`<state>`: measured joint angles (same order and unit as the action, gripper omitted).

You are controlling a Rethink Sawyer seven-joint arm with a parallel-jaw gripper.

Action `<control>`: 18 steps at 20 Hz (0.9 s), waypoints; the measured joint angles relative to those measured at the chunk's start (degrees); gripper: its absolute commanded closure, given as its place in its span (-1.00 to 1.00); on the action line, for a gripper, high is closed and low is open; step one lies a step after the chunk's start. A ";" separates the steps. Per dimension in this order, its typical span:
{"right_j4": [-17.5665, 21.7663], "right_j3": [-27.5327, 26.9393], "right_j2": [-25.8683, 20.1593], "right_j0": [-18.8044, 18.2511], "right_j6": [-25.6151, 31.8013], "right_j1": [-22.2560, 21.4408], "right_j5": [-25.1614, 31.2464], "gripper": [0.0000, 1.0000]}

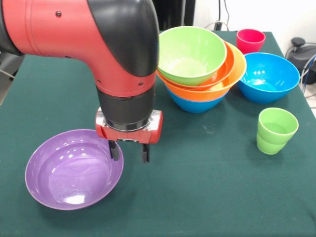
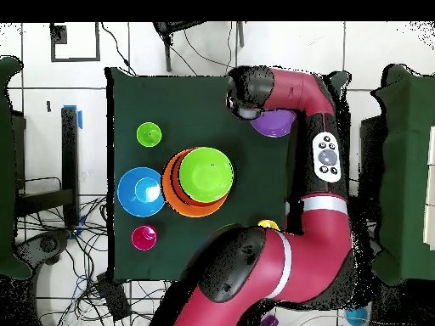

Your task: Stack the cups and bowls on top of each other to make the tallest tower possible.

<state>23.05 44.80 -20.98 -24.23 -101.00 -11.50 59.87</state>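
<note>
Gripper point(image 1: 129, 153) fingers apart, empty, nearing the purple bowl's point(image 1: 69, 173) rim at its 2 o'clock edge. Tower point(image 1: 200, 69) sits toward 1 o'clock from the gripper, well apart.

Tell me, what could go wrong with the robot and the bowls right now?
The gripper is open, nearing the purple bowl's rim. The glossy rim might slip out when it closes, or the bowl could tip. The tower of nested bowls already leans, so adding the wide purple one might make it slide. The arm is bulky and close to the tower; a swing could bump it.
</note>
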 measured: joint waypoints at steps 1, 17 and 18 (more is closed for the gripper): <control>0.00 -0.51 0.00 -0.30 0.00 0.02 0.00 -1.00; 0.00 -3.39 -0.01 -0.92 0.00 2.26 0.00 -1.00; 0.00 -3.49 -0.01 -0.92 0.00 2.53 -0.02 -1.00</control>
<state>23.05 41.31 -20.99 -25.16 -101.00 -8.97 59.85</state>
